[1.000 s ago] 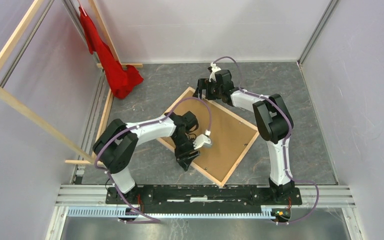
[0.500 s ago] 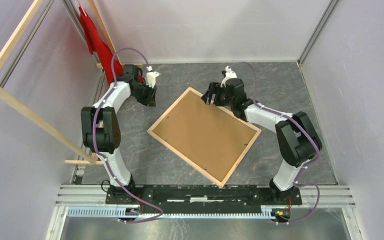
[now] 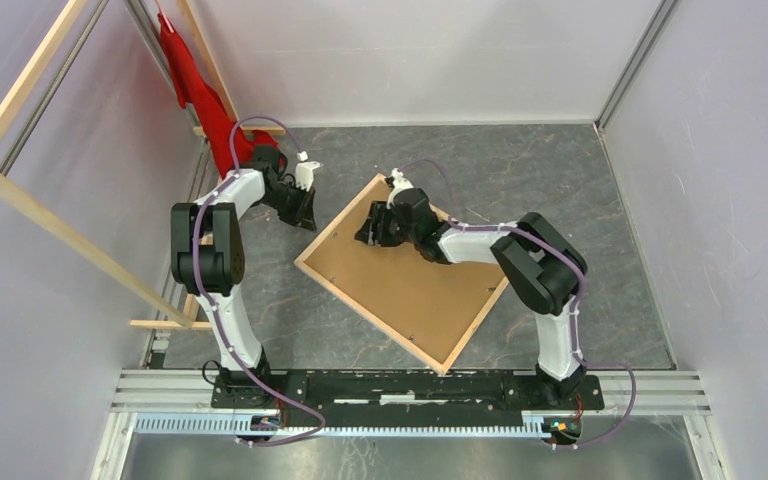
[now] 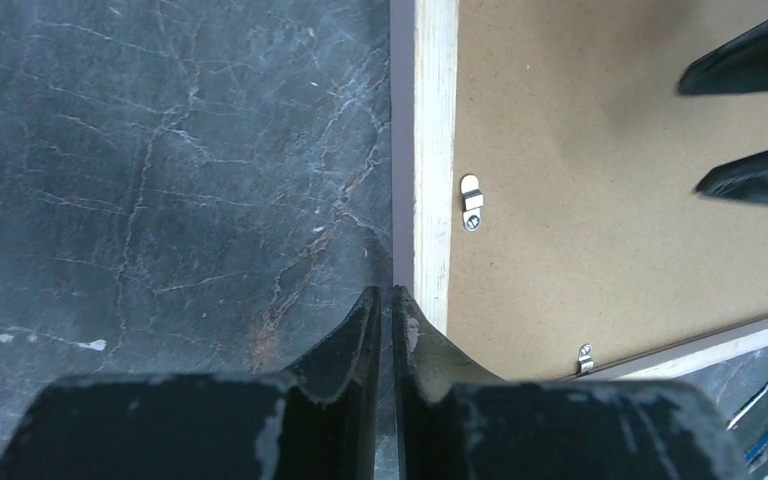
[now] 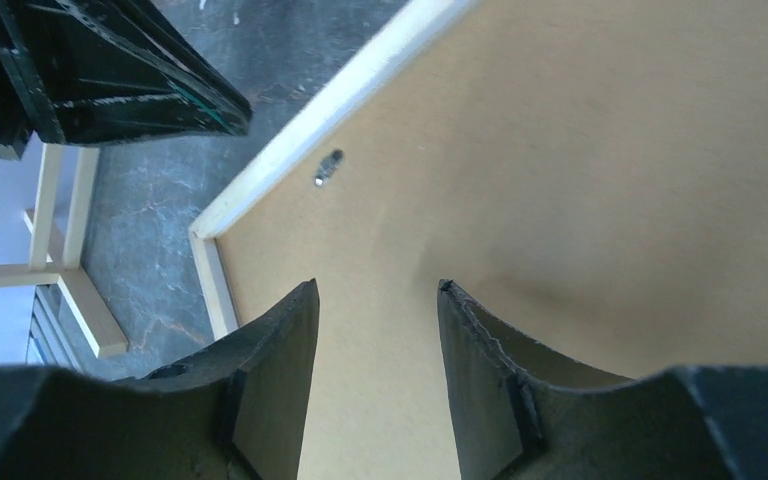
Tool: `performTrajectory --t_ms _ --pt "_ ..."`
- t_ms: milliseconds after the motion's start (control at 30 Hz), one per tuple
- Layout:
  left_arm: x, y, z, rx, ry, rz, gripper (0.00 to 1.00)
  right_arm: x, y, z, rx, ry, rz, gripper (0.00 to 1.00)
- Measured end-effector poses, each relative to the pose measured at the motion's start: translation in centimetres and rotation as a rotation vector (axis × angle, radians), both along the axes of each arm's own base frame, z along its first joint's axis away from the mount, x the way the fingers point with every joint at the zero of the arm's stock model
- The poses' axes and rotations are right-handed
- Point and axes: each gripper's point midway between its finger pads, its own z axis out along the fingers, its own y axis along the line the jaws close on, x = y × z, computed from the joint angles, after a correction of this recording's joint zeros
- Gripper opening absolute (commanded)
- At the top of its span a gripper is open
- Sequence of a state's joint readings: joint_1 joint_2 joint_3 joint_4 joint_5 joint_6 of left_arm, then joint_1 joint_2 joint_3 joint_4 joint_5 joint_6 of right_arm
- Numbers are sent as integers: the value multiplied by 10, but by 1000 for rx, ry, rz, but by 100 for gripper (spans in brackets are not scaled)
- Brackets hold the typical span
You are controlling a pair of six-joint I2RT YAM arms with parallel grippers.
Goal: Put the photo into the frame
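Note:
The frame [image 3: 368, 318] lies face down and skewed on the dark table, its pale wood rails around a brown backing board [image 3: 420, 290]. The photo is not in view. My left gripper [image 3: 308, 215] hovers just outside the frame's far-left rail [image 4: 435, 150]. Its tips [image 4: 386, 292] are closed to a thin slit with nothing between them. My right gripper [image 3: 365, 232] is over the backing board [image 5: 560, 180] near the far corner. It stands open [image 5: 377, 285] with only board showing in the gap. A metal clip [image 4: 471, 200] sits on the rail's inner edge.
A red cloth [image 3: 220, 120] hangs at the back left beside long pale wooden beams [image 3: 50, 215]. Light walls enclose the table on three sides. The arm bases sit on a rail [image 3: 410, 385] at the near edge.
The left arm swung from the frame's near-left edge to the back left, then edged toward the rail with its jaws closing. The right gripper moved from the far corner inward over the board, its jaws narrowing.

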State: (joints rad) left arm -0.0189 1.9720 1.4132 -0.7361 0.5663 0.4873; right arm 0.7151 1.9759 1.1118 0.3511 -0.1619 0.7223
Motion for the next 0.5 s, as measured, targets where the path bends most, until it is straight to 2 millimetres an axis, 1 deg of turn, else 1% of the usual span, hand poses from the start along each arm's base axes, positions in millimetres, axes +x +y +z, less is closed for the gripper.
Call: performTrajectory --t_ms 200,333,500 --pt "-8 -2 -9 -13 37 -4 14 3 43 -3 47 5 34 49" --pt "-13 -1 -17 -9 61 -5 13 7 59 -7 68 11 33 45" --pt "-16 0 -22 -8 78 -2 12 12 67 -17 74 32 22 42"
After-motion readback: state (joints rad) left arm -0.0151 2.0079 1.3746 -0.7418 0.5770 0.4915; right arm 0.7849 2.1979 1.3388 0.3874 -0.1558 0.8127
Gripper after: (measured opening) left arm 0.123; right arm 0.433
